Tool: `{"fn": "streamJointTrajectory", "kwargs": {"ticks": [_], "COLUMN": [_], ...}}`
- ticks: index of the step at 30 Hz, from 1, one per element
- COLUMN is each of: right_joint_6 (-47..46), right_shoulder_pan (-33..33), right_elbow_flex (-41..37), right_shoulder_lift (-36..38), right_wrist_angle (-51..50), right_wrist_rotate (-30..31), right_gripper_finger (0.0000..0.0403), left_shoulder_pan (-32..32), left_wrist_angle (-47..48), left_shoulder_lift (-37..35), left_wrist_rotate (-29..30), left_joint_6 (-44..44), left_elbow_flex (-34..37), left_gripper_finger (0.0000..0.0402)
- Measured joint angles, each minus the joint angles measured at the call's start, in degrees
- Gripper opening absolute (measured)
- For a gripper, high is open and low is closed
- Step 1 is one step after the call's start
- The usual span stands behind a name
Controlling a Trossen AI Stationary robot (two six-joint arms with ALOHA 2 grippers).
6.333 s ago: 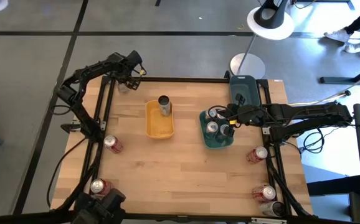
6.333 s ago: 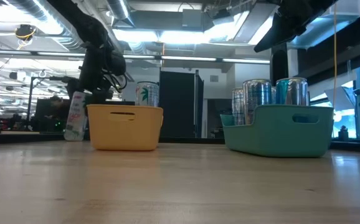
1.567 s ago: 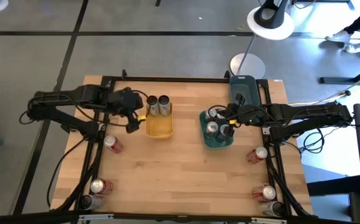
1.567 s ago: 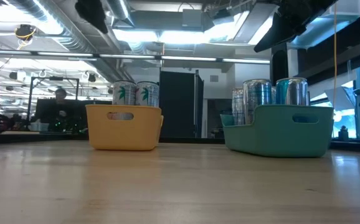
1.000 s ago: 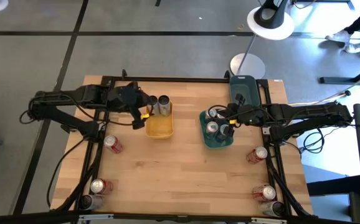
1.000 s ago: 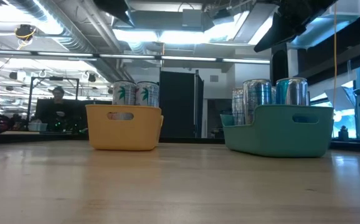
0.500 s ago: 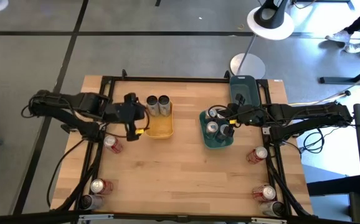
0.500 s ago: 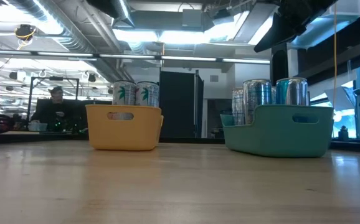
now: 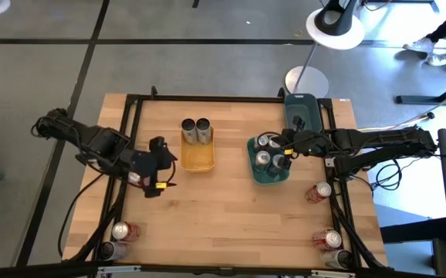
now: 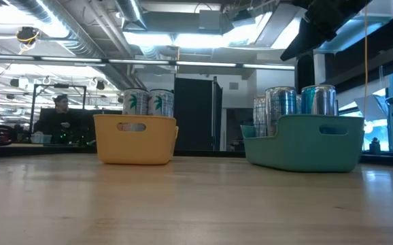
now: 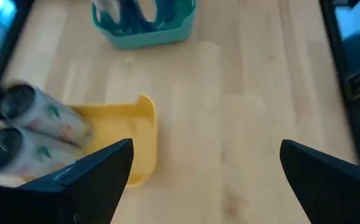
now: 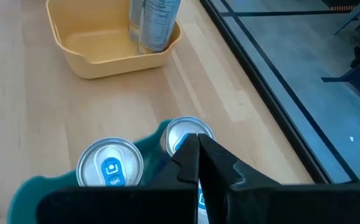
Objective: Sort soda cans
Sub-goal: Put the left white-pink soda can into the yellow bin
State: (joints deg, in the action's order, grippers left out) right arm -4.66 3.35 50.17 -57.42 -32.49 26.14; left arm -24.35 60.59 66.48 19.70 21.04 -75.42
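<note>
Two pale soda cans (image 9: pixel 195 128) stand upright in the far end of the yellow tray (image 9: pixel 198 158); they also show in the low view (image 10: pixel 148 103) and the left wrist view (image 11: pixel 27 127). Several silver-blue cans (image 12: pixel 111 163) stand in the teal tray (image 9: pixel 271 174). My left gripper (image 9: pixel 164 171) hangs open above the table, to the left of the yellow tray's near end, with nothing between its fingers (image 11: pixel 99 177). Beneath that arm a red can (image 9: pixel 134 177) partly shows. My right gripper (image 12: pixel 197 155) is shut and hovers over the teal tray's cans.
A dark tray (image 9: pixel 302 112) sits at the far right. Red cans stand near the right edge (image 9: pixel 320 191) (image 9: pixel 329 239) and at the near left (image 9: pixel 121 230), with silver cans in the two near corners (image 9: pixel 107 250). Bare wood lies in the middle and near part of the table (image 9: pixel 231 220).
My left gripper has swung away from the two cans in the yellow tray toward the table's near edge and a little left, staying above the table. The two cans stand where they were. My right gripper has kept still.
</note>
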Motion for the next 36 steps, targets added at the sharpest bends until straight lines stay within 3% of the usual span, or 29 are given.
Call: {"fn": "streamJointTrajectory", "kwargs": {"ticks": [9,17,28,36], "right_joint_6": [-2.76,-3.27,-2.90,-2.13], "right_shoulder_pan": [0.00,0.00,0.03,0.03], "right_elbow_flex": [0.00,0.00,0.00,0.00], "right_shoulder_lift": [0.00,-0.01,-0.01,0.00], "right_wrist_angle": [-0.11,-0.19,-0.28,-0.88], "right_wrist_rotate": [-4.63,-12.16,-14.89,-14.76], "right_gripper_finger": [0.0005,0.0005,0.0005,0.0005], "left_shoulder_pan": [-1.18,-12.00,-24.87,-31.02], "left_wrist_angle": [-2.84,0.58,13.66,13.82], "left_shoulder_lift": [0.56,5.20,9.34,9.49], "left_wrist_rotate": [-0.45,-3.71,-22.05,-28.02], "left_joint_6": [12.55,23.87,59.47,75.90], "left_elbow_flex": [0.00,0.02,0.04,0.04], "left_gripper_finger": [0.0391,0.0391,0.0391,0.0391]}}
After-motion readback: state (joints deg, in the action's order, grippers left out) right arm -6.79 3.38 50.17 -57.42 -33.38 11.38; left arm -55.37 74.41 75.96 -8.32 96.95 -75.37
